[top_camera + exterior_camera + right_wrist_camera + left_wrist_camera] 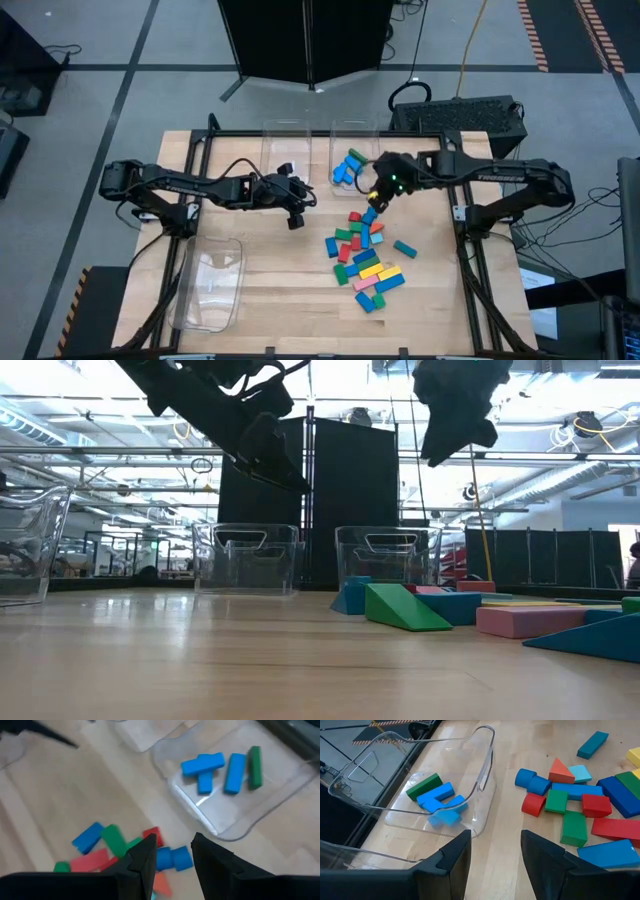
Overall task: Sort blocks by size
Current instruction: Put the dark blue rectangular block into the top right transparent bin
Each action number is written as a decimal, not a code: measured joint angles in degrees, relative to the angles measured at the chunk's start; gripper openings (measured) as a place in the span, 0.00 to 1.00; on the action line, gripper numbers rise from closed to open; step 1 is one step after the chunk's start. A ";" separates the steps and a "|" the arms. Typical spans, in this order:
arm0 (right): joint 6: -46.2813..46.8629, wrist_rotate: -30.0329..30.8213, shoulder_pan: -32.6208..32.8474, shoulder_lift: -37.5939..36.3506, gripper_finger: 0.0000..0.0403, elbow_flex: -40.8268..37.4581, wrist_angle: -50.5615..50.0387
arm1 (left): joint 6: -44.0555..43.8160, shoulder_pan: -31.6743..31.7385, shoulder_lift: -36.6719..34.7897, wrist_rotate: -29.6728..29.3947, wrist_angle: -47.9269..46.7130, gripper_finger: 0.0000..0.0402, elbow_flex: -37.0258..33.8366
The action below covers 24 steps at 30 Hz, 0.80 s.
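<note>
Right gripper [374, 197] hangs over the desk [270, 300] at the pile of blocks [362, 258], jaws parted, empty. Left gripper [296, 220] waits at nine o'clock of them, jaws apart, holding nothing.

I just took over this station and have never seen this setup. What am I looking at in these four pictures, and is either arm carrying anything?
Two dark robot arms work over a wooden table. One picture looks straight down, one looks level across the tabletop, and two come from cameras on the wrists. The left gripper and right gripper both hang open and empty above the table. A pile of coloured blocks lies loose on the wood. One clear bin at the far edge already holds a few blue and green blocks; the other clear bins look empty.
</note>
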 joint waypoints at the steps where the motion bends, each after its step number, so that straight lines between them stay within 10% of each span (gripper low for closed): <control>1: 0.06 0.00 0.94 0.00 0.29 0.00 -0.02 | 0.00 0.00 0.00 0.00 0.00 0.43 0.00; 24: 13.42 -7.96 17.87 0.04 0.29 -16.59 -5.34 | -3.01 -1.81 0.46 3.64 5.58 0.43 0.02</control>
